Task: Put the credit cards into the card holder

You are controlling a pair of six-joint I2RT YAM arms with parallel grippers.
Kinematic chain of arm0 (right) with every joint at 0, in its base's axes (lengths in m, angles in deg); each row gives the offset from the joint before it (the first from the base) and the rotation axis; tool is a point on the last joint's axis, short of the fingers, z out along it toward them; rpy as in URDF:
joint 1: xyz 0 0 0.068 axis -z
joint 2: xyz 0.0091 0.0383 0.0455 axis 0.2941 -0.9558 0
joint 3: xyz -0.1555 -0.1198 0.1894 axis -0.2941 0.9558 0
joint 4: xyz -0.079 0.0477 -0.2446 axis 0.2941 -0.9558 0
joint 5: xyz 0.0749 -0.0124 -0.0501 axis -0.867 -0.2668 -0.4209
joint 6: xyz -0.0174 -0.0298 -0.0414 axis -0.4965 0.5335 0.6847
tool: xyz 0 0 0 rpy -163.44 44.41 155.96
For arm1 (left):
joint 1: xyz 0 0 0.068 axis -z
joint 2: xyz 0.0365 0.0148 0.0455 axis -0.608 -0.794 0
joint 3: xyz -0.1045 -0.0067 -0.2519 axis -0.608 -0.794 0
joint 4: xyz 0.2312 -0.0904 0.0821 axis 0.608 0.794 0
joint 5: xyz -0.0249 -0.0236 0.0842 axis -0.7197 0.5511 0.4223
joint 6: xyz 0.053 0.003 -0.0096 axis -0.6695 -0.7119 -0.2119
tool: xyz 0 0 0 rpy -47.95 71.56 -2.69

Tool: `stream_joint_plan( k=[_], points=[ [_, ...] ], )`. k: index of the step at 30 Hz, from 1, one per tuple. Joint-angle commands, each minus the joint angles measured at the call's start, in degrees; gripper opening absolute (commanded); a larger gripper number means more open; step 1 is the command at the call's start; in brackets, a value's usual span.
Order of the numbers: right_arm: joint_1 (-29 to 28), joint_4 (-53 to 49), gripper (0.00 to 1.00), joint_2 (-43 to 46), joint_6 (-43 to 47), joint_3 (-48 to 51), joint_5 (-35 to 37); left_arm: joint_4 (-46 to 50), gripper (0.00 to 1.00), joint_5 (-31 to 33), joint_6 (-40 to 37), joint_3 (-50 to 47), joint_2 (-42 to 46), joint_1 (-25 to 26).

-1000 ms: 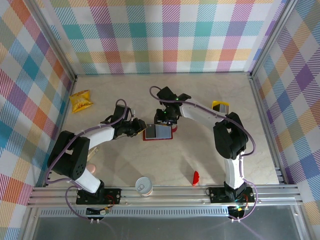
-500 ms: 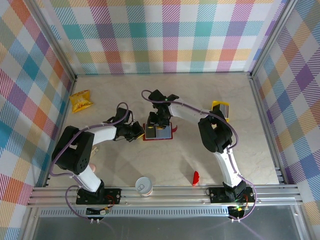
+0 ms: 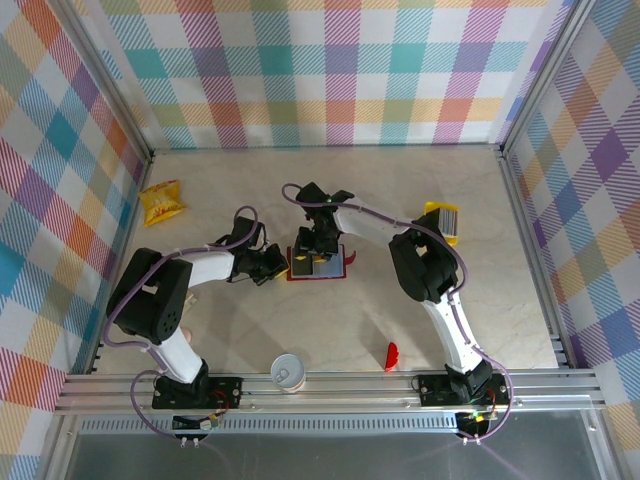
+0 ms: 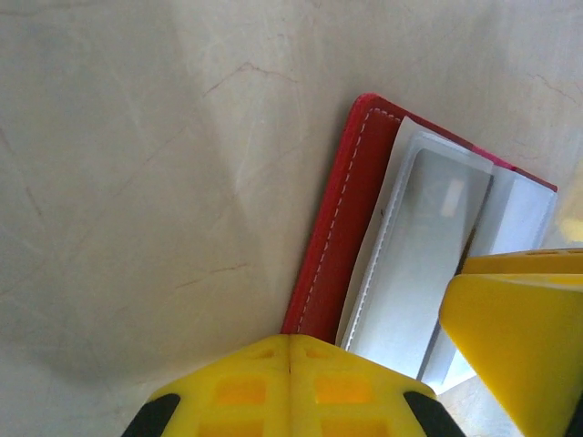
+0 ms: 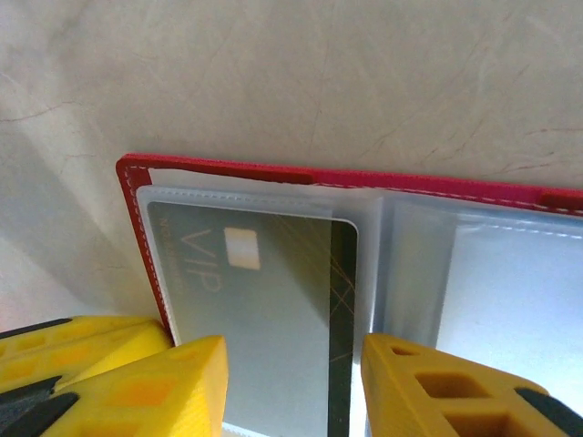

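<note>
Left fingers (image 4: 237,391) have closed at card holder (image 4: 335,228); right fingers (image 5: 437,382) apart.

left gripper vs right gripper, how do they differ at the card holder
The left gripper has its fingers shut together; the right gripper has its fingers apart. The left gripper sits at the card holder's red outer edge; the right gripper is over the pocket holding the VIP card. Both have yellow fingers.

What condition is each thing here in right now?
Card holder, lying open, a grey card in one sleeve.
Card stack, lying flat, apart from the holder.
Left claw, shut at the holder's red edge.
Right claw, open over the sleeved card.
Cup, upright.
Snack packet, crumpled, lying flat.
</note>
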Motion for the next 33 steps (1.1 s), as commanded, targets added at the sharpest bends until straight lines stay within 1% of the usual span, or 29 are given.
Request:
stream_joint_plan(
  k=[1,22,26,28,31,33],
  points=[
    [-0.6,-0.6,0.43,-1.1,0.5,-1.8,-1.5,0.2,0.0,0.5,-1.1,-1.2,-1.9,-0.6],
    [-1.0,2.4,0.4,-1.0,0.3,-1.5,-5.0,-0.9,0.0,-0.1,-1.1,-1.6,-2.9,-0.6],
    [-1.0,1.3,0.41,0.7,-0.1,-0.8,-1.7,-0.6,0.0,0.1,-1.0,-1.6,-2.6,-0.6],
    [-0.9,0.9,0.44,2.9,-0.4,0.3,0.5,-0.4,0.0,0.4,-1.1,-1.5,-2.2,-0.6],
    [-0.4,-0.3,0.47,7.1,-0.6,2.6,3.3,-0.1,0.0,0.6,-1.2,-1.7,-1.5,-0.6],
    [0.5,0.7,0.48,11.1,-0.8,6.5,4.4,-0.2,0.02,0.5,-1.2,-1.8,-1.2,-0.7]
  ],
)
